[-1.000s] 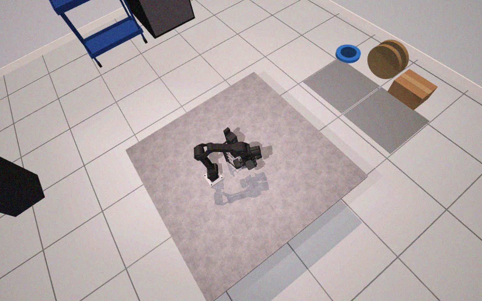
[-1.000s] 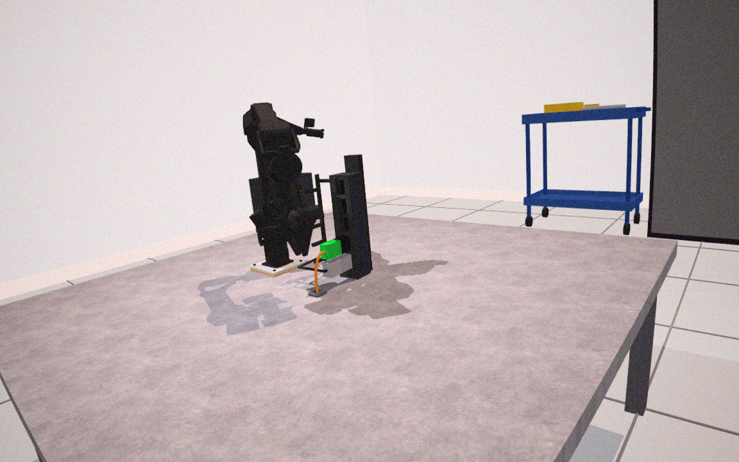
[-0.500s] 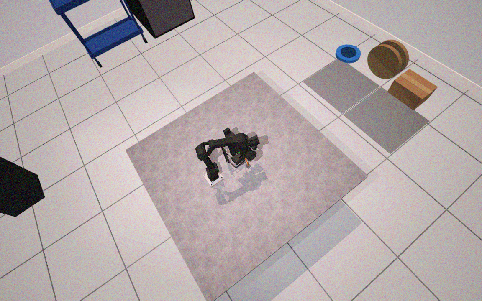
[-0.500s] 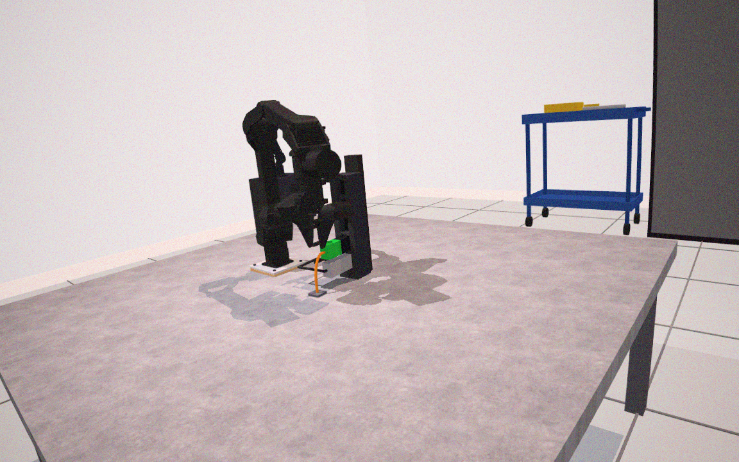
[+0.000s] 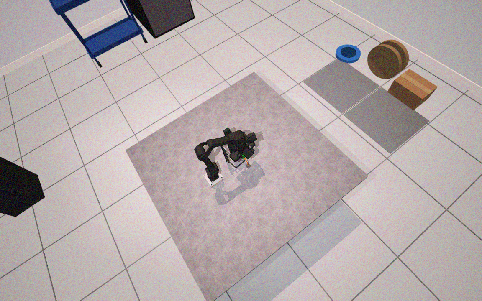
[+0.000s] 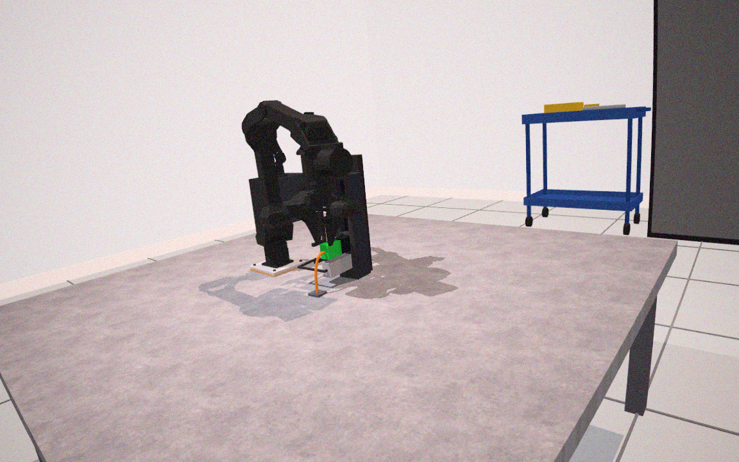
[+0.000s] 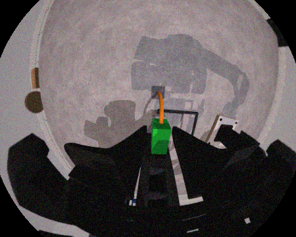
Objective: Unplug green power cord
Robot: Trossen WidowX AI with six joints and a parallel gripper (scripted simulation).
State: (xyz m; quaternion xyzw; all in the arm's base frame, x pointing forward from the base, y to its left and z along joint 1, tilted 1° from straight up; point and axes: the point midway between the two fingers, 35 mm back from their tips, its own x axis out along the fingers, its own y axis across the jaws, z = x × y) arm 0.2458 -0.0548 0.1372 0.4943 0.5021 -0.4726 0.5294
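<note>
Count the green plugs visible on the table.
1. The green plug sits on the power strip, between the hand's fingers; more could be hidden behind the arm.

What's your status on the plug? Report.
Gripper open, straddling the green plug, not clamped. Plug seated in the strip, orange cord attached. Black rack close beside the gripper.
</note>
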